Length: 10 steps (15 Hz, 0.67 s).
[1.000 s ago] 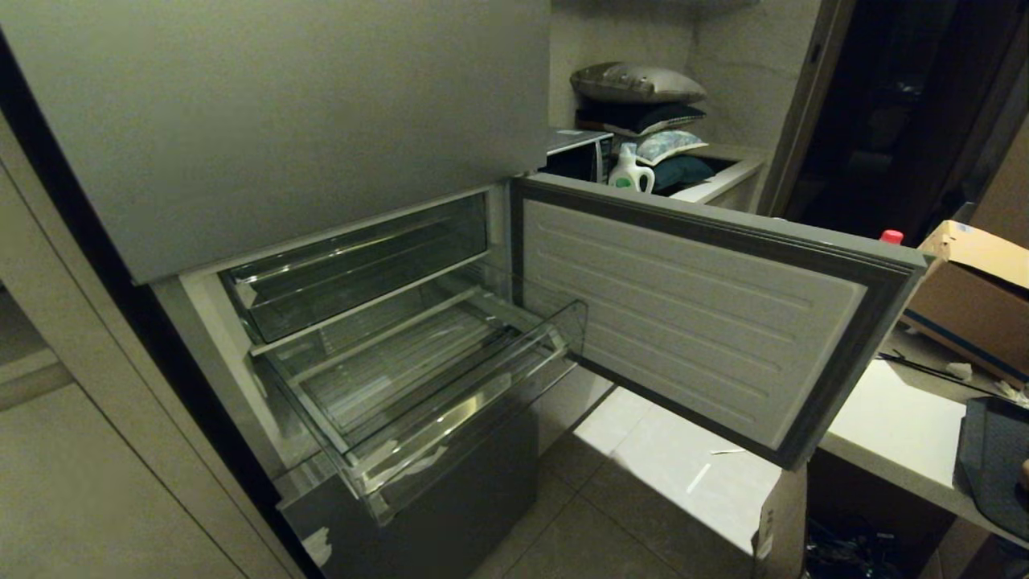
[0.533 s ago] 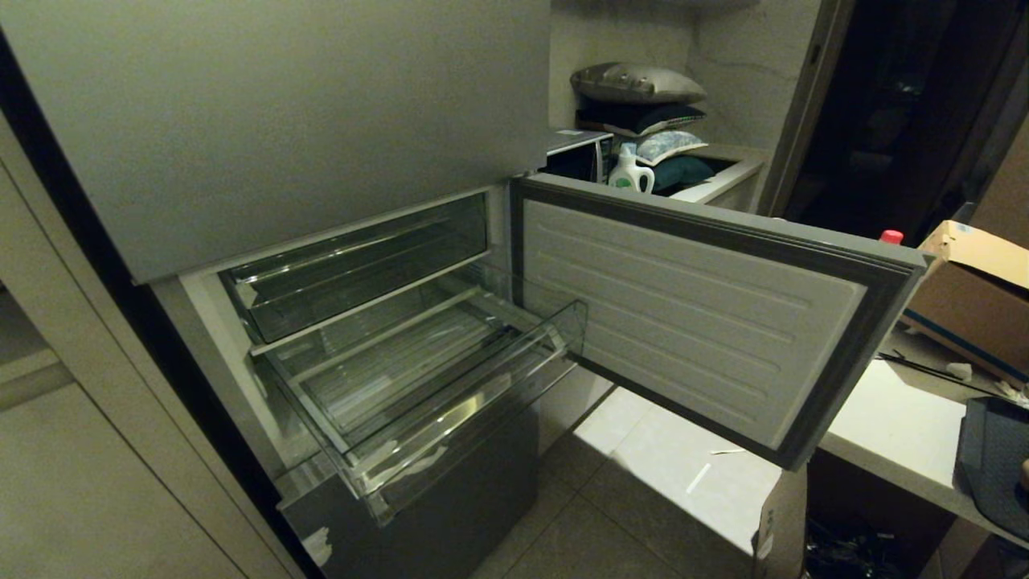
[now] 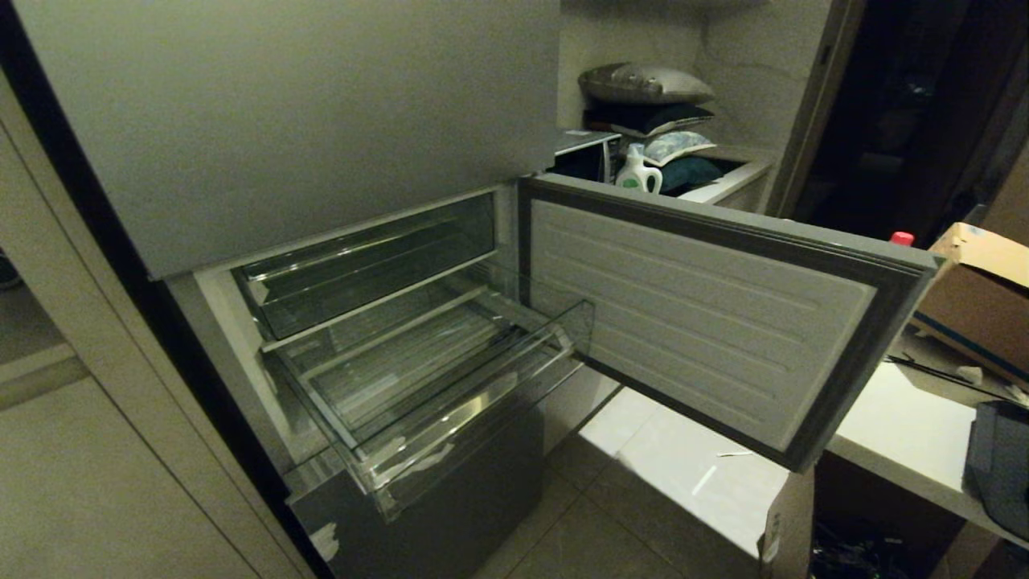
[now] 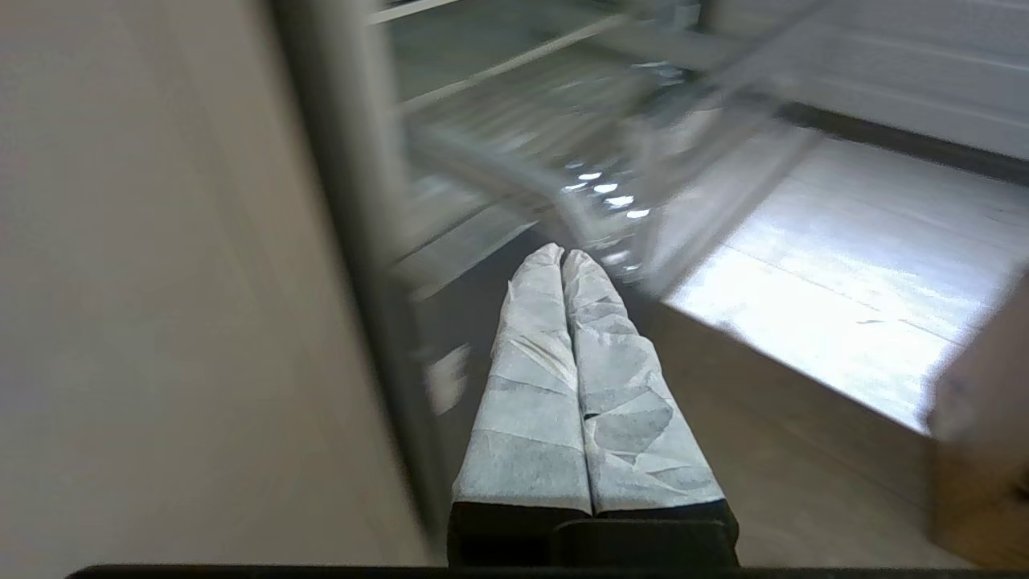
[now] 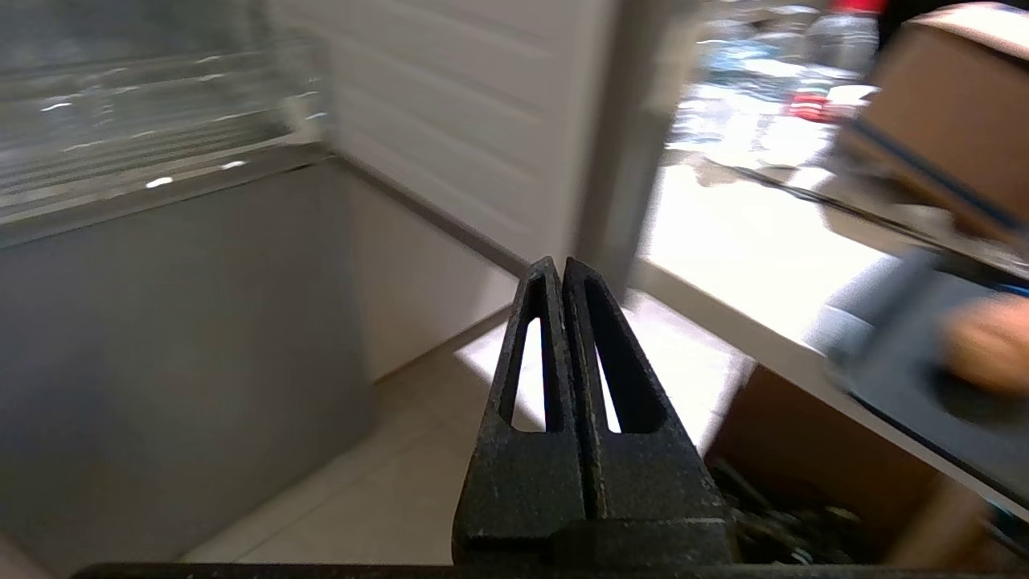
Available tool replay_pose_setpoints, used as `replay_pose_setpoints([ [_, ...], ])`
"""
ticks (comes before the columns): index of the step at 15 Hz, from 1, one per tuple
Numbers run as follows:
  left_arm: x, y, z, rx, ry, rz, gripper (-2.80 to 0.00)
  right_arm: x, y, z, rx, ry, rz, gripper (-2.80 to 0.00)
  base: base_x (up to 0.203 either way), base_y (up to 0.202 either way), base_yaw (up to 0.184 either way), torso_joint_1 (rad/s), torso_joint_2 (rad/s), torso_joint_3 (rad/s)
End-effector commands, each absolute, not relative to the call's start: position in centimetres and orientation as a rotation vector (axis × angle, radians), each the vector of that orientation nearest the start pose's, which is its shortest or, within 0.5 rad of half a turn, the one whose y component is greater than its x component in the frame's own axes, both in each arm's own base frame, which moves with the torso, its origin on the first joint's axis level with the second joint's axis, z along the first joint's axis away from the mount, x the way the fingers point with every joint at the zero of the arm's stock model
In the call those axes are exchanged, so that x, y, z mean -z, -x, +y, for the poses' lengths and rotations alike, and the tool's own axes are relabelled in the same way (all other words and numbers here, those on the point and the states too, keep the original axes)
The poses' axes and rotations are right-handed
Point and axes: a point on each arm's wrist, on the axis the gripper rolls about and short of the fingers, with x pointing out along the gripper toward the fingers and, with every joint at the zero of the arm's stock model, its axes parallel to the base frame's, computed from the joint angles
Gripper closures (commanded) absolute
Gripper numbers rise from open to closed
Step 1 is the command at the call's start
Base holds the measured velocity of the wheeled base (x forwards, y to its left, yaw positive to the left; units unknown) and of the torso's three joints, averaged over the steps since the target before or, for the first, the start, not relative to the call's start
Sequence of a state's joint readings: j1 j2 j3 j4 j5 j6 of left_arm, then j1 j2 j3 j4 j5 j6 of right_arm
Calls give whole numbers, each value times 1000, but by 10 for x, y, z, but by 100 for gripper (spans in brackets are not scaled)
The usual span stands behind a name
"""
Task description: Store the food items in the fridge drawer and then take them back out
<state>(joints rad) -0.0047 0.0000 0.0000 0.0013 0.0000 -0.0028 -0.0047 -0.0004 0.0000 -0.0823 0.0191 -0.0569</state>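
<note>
On the left stands the fridge (image 3: 281, 121), its upper door closed and its lower compartment open. The fridge drawer (image 3: 450, 378) is pulled out toward the near side, below a shallower clear bin (image 3: 362, 265) that sits pushed in. Nothing lies on the drawer's ribbed floor as far as the head view shows: no food is in it.

The left gripper (image 4: 563, 261) is held level, back from the fridge and the drawer, its wrapped fingers pressed together and holding nothing. To the right of the drawer the lower fridge door (image 3: 699, 322) swings wide open over the pale floor.

The right gripper (image 5: 555, 269) is held about level too, pointing forward, its black jaws closed flat against each other, empty.

Far right on that counter lies a dark tray (image 5: 908, 362) with a tan-orange lump (image 5: 989, 342) on it, blurred, most likely one of the food items; the green pepper is not visible. A cardboard box (image 3: 977, 297) sits beyond.

Judging from this, the drawer is ready, but storing has either not begun or is already undone; the empty drawer alone cannot tell which.
</note>
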Motion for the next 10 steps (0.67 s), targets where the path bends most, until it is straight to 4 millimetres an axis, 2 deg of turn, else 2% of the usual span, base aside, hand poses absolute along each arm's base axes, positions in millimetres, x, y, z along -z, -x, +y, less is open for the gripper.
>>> replay_pose_setpoints([
  [1, -75, 23, 0, 5, 3, 3, 0, -76, 21, 1, -14, 56, -56, 0, 5, -5, 137, 5, 7, 5],
  [10, -75, 23, 0, 5, 3, 3, 0, -76, 21, 0, 4, 17, -55, 0, 1, -9, 176, 1, 3, 1],
])
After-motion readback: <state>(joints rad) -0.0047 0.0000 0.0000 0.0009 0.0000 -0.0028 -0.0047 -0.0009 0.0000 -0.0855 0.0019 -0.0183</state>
